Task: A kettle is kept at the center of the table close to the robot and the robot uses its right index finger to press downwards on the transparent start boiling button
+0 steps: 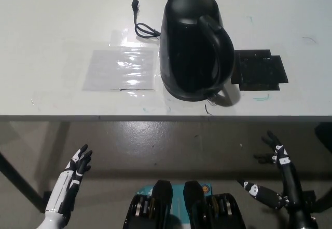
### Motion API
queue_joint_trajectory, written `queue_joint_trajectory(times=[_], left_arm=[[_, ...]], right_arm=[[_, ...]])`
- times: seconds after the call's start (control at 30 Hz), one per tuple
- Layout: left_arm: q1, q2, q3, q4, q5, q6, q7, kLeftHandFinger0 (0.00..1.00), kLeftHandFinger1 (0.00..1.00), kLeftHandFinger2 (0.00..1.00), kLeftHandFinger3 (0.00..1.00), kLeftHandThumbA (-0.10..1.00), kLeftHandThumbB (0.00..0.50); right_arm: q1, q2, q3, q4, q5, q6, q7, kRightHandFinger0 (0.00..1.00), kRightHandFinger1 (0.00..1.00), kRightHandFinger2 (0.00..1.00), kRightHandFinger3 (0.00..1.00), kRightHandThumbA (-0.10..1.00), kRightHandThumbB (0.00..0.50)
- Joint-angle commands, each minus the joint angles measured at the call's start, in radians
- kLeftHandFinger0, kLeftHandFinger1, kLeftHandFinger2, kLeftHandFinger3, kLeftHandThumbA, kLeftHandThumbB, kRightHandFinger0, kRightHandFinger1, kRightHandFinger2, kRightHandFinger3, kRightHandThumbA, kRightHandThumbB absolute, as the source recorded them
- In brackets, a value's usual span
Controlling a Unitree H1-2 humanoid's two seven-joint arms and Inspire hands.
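The right hand (pixel 277 174) hangs below the table's (pixel 52 31) near edge, fingers spread and holding nothing. The kettle (pixel 194 44) stands well ahead of those fingers and somewhat to their left, near the table's front edge, handle turned toward the robot. Its cord (pixel 142 24) trails off to its left. The start button should sit low at the handle's base, but it is too small and dark to make out. The left hand (pixel 75 174) rests low on the other side, fingers apart and empty.

By my reading the task has not begun: the reach is the step in hand. Next, the right hand must rise above the table edge, move forward and leftward to the handle base, extend the index finger and push down.
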Motion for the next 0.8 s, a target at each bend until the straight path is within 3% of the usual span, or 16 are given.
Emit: queue_joint_trajectory(times=[0.0, 0.27, 0.4, 0.77], left_arm=[[-0.019, 0.021, -0.007, -0.025, 0.035, -0.093, -0.003, 1.00, 1.00, 1.00, 1.00, 0.98, 0.204], [-0.028, 0.018, -0.005, -0.025, 0.034, -0.100, -0.001, 1.00, 1.00, 1.00, 1.00, 0.97, 0.193], [-0.036, 0.021, -0.006, -0.026, 0.036, -0.092, -0.003, 1.00, 1.00, 1.00, 1.00, 0.98, 0.209], [-0.043, 0.017, -0.004, -0.021, 0.048, -0.106, 0.001, 1.00, 1.00, 1.00, 1.00, 1.00, 0.222]], right_arm=[[-0.020, -0.023, 0.059, -0.255, -0.581, 0.065, -0.231, 0.00, 0.00, 0.00, 1.00, 0.93, 0.217], [-0.107, -0.007, 0.101, -0.271, -0.664, 0.207, -0.121, 0.00, 0.00, 0.00, 1.00, 0.95, 0.222], [-0.147, -0.010, 0.118, -0.223, -0.674, 0.236, -0.105, 0.00, 0.00, 0.00, 1.00, 1.00, 0.221], [-0.224, -0.011, 0.161, -0.109, -0.679, 0.322, -0.074, 0.00, 0.00, 0.00, 1.00, 1.00, 0.211]])
